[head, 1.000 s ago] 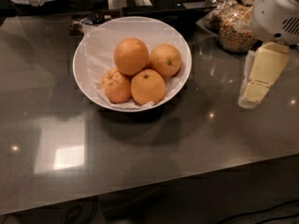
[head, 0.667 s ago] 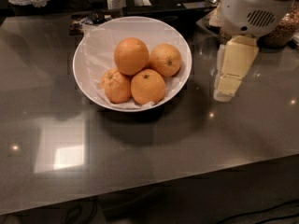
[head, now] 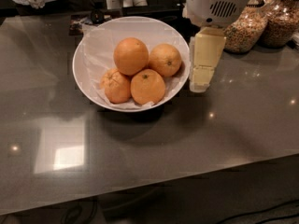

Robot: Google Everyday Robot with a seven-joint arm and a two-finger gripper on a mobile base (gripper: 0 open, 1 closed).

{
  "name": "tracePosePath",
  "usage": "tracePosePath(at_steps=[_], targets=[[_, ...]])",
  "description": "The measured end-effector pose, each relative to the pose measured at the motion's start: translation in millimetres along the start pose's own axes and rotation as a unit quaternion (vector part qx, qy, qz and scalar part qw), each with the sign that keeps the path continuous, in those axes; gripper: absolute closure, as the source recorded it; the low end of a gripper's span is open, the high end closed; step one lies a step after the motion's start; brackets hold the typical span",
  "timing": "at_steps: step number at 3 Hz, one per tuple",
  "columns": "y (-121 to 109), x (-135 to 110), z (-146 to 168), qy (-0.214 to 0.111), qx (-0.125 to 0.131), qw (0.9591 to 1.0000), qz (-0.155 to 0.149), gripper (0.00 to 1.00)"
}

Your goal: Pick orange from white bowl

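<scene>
The white bowl (head: 91,48) stands on the grey counter, lined with crinkled white paper, and holds several oranges. The orange (head: 131,56), the largest and smoothest, sits on top at the bowl's middle. Two smaller oranges with dark stem dots lie right (head: 165,59) and front (head: 147,86) of it, and a creased one lies at front left (head: 115,85). My gripper (head: 202,78) hangs from the white wrist just past the bowl's right rim, its cream fingers pointing down. It holds nothing that I can see.
Two clear jars of grain (head: 245,29) stand at the back right of the counter. Dark items (head: 96,17) lie behind the bowl. The counter's front edge runs across the lower view, with cables on the floor below.
My gripper has moved left, from the far right of the counter to just beside the bowl's right rim. The bowl and oranges have not moved.
</scene>
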State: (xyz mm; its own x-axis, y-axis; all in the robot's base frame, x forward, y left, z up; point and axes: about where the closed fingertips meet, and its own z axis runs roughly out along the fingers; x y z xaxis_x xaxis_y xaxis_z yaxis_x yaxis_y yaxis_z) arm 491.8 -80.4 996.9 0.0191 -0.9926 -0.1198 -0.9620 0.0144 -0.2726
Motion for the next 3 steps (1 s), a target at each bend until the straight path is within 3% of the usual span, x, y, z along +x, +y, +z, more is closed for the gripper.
tracePosePath(at_steps=[1, 3], targets=[[-7.8, -16.8, -1.2, -0.005, 0.022, 0.9996, -0.013, 0.00], [-31.8, -68.6, 0.2, 0.001, 0.029, 0.9973, -0.068, 0.00]])
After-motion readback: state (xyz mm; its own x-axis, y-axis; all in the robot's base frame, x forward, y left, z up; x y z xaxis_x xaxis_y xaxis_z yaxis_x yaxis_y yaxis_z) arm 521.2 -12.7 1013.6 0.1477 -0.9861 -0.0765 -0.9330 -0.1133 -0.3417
